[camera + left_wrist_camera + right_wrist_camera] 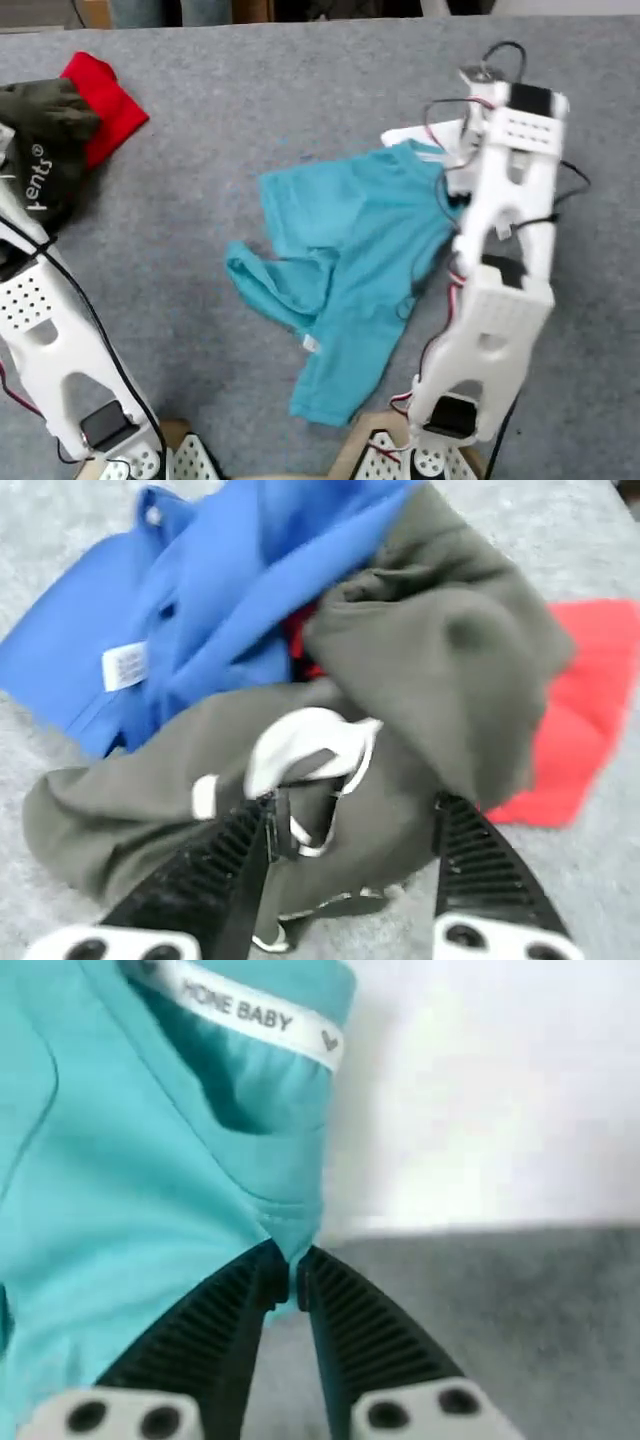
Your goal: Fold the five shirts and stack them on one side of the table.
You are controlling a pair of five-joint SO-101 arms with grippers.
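A teal shirt (350,260) lies crumpled in the middle of the grey table, its lower part bunched and twisted. My right gripper (293,1270) is shut on the teal shirt (130,1160) at a hem near the collar. Under that corner lies a white shirt (480,1090), which pokes out at the back right (420,135). At the far left, an olive shirt (45,140) with white print rests partly on a red shirt (105,105). My left gripper (350,830) hangs open just above the olive shirt (450,660), next to a blue shirt (200,590) and the red shirt (585,700).
The right arm (500,280) stretches along the teal shirt's right side, with cables hanging over the cloth. The left arm (40,330) stands at the table's left edge. Bare grey table (250,90) shows behind and to the left of the teal shirt.
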